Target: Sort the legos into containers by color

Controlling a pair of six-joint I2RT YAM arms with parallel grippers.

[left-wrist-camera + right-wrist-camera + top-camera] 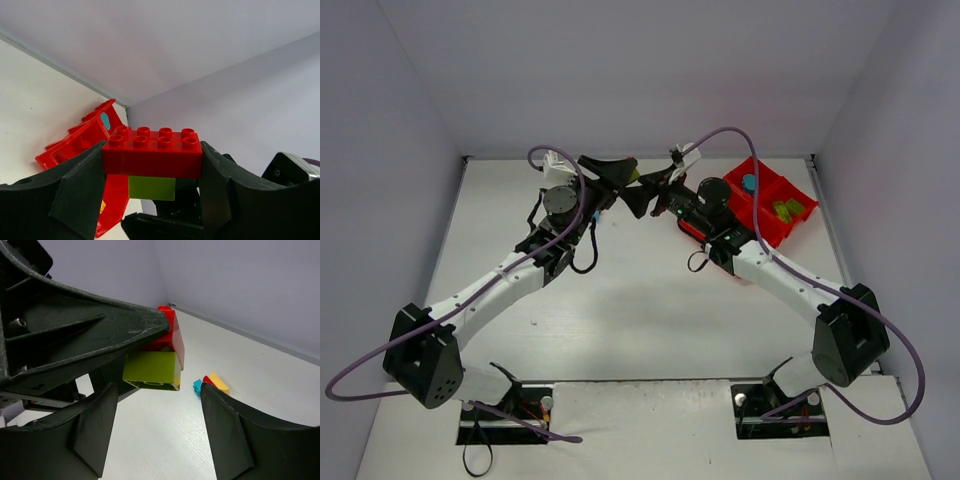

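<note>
Red brick point(152, 152) clenched in left end effector point(152, 161) — right end effector point(159, 395) released, beside lime brick point(151, 370).

No legible text, label, brand, number or sign on any surface in any view

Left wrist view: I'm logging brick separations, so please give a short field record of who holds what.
left gripper: shut on red brick
attached below: green brick
right gripper: open, pointed at the green brick, not gripping it
tray: holds loose green pieces and a cyan brick
</note>
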